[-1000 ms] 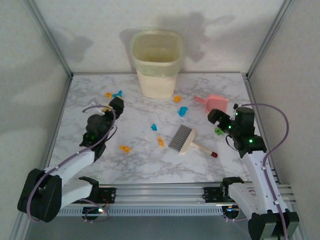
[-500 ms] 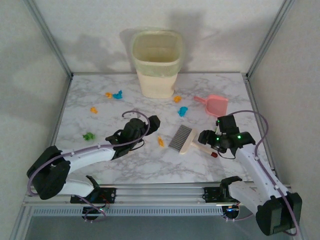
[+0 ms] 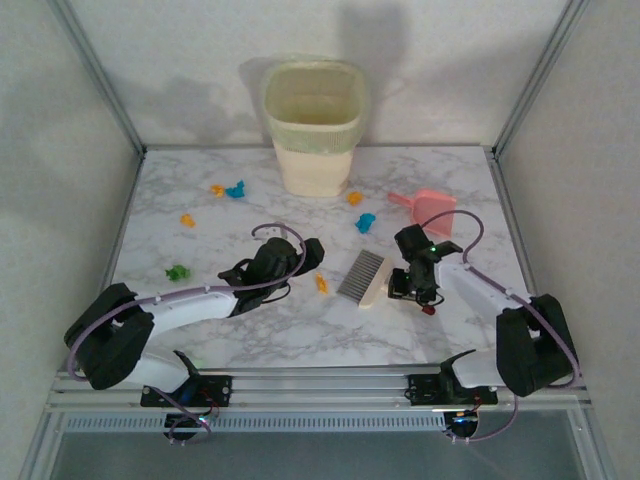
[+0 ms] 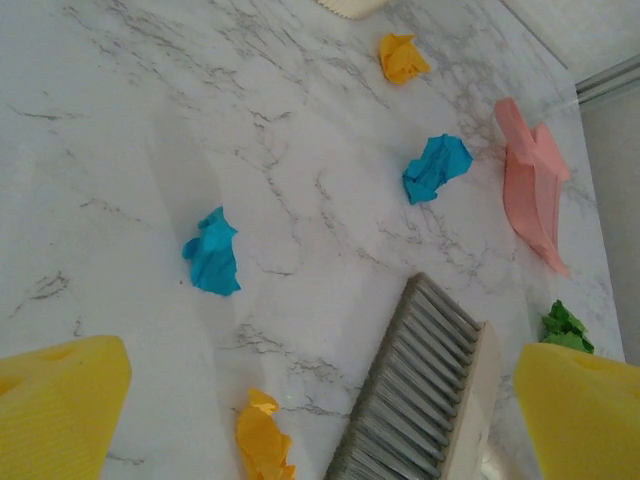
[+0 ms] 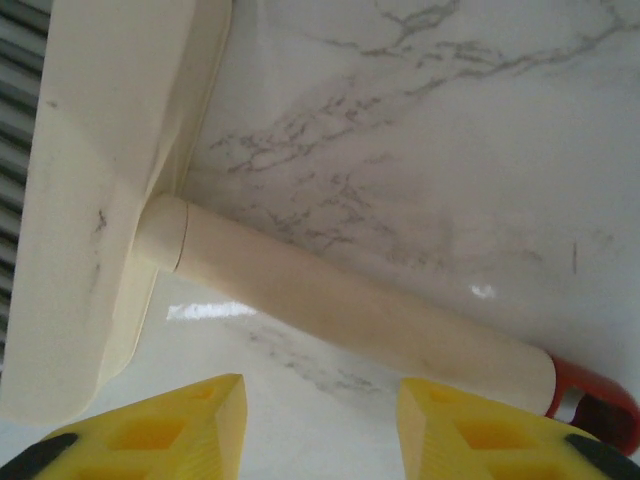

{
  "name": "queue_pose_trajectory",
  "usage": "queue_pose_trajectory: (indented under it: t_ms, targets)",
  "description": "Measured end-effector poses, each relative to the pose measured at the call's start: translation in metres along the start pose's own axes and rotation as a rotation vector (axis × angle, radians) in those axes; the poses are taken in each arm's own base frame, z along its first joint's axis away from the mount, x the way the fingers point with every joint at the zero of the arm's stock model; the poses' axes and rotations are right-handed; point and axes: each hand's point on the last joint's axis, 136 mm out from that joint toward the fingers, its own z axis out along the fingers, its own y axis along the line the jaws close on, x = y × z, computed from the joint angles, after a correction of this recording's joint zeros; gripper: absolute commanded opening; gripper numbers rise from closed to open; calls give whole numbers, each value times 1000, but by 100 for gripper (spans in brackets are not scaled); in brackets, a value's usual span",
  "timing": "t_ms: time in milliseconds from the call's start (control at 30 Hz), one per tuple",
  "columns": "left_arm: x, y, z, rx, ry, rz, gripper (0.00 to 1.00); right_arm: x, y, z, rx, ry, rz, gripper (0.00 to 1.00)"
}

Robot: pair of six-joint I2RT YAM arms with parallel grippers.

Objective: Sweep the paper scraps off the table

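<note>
Paper scraps lie scattered on the marble table: orange, blue, green, plus orange and blue ones near the back. The brush lies mid-table. My left gripper hovers open just left of it; its wrist view takes in the bristles, an orange scrap and a blue scrap between the wide fingers. My right gripper hangs over the cream brush handle, jaws partly closed and empty, with the handle just beyond the fingertips.
A cream waste bin stands at the back centre. A pink dustpan lies at the back right, with a green scrap near it. The handle ends in a red tip. Aluminium frame rails edge the table.
My left arm swung from the left side to the middle beside the brush. My right gripper moved left and down onto the brush handle, and its jaws narrowed.
</note>
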Motion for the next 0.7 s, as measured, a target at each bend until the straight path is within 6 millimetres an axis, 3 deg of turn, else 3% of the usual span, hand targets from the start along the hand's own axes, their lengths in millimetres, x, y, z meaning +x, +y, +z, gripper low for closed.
queue_pose_trajectory:
  t_ms: [233,700]
  targets:
    - [0,-1,0,2,0,0,98,-7,-3,4,29,-17,-31,56]
    - [0,-1,0,2,0,3,99,-12,1,11,27,-13,-50,56]
